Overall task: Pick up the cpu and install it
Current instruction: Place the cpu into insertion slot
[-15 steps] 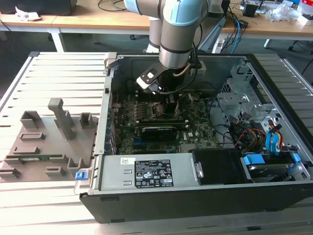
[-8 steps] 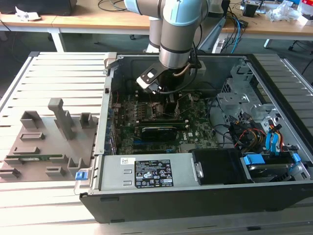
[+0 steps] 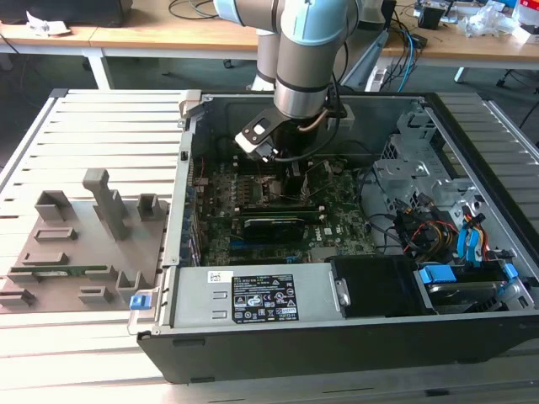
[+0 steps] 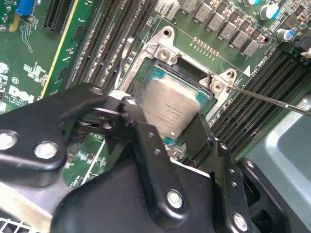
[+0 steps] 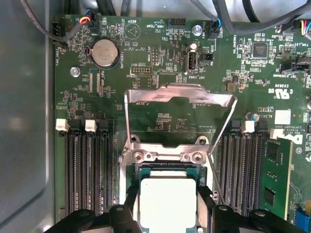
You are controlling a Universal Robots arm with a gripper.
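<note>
Gripper (image 4: pixel 165 119) clamped on cpu (image 4: pixel 170 109) by opposite edges, squaring it right over socket (image 4: pixel 158 52). Load plate (image 5: pixel 180 92) is hinged up off socket, so the seat's clear.

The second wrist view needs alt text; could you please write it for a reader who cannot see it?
A black two-fingered gripper holds the cpu, silvery top up, by two opposite edges at the open metal-framed socket on a green motherboard. Dark memory slots run on both sides of the socket.
</note>
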